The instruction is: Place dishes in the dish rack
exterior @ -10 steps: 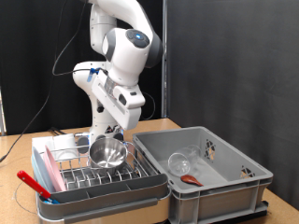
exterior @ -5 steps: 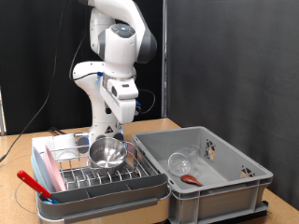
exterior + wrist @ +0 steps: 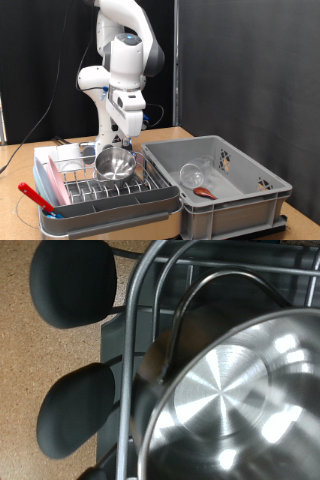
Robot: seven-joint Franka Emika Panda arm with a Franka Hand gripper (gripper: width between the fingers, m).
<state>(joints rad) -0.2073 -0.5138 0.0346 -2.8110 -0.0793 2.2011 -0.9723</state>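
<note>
Hovering with gripper [image 3: 124, 139] just above bowl [image 3: 115, 163] in rack [image 3: 150, 197]; fingers [image 3: 72, 282] spread, gripping nothing; bowl lying beside pads.

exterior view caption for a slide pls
Gripper above the bowl in the rack; glass and spoon in the crate.

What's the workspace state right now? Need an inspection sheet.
Surface: wooden table, mostly covered by rack and crate.
Job's things: steel bowl sits in the dish rack; clear glass and reddish-brown spoon lie in the grey crate.
Clutter: red-handled utensil and pink item at the rack's exterior-view left side.
Grippers: gripper just above the bowl, holding nothing; wrist view shows two dark pads beside the bowl rim.
Cables: black cable trailing behind the arm base.
Surroundings: black curtain backdrop.
</note>
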